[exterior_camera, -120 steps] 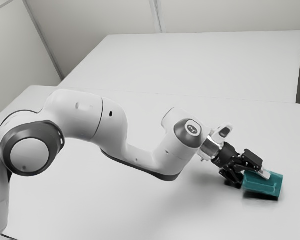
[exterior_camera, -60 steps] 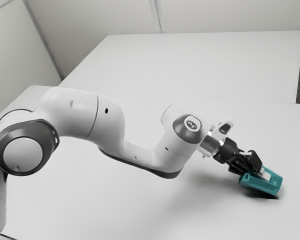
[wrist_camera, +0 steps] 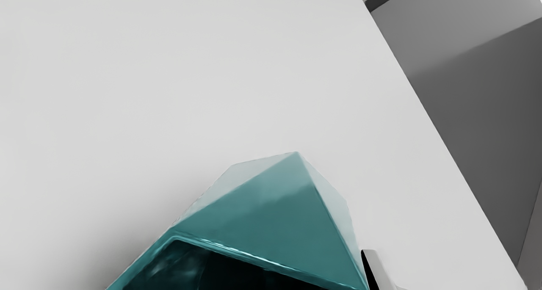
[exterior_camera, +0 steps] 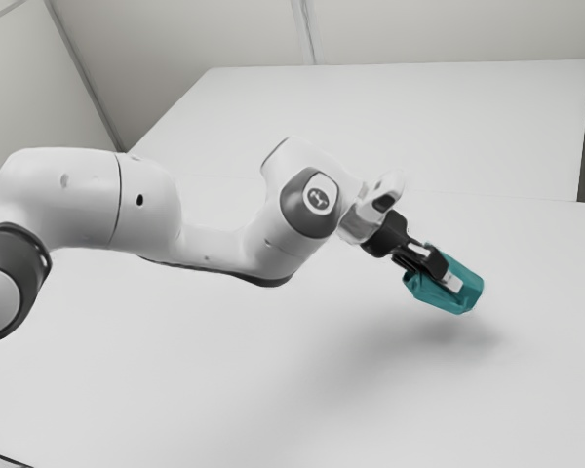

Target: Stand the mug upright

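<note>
Claw [exterior_camera: 450,281] is grasping the mug [exterior_camera: 437,293], which is hanging tilted above the counter [exterior_camera: 273,390]. A loose pinch could be letting it swivel; releasing at this slant would be risking a topple.

We see 2 pale surfaces, a near white tabletop [exterior_camera: 263,390] and a farther one [exterior_camera: 400,122], with a thin line between. Plain light walls [exterior_camera: 448,29] rise behind, a dark seam [exterior_camera: 84,78] running down at the exterior view's left. Soft light leaves a blurred shadow [exterior_camera: 400,361] on our near tabletop.
</note>
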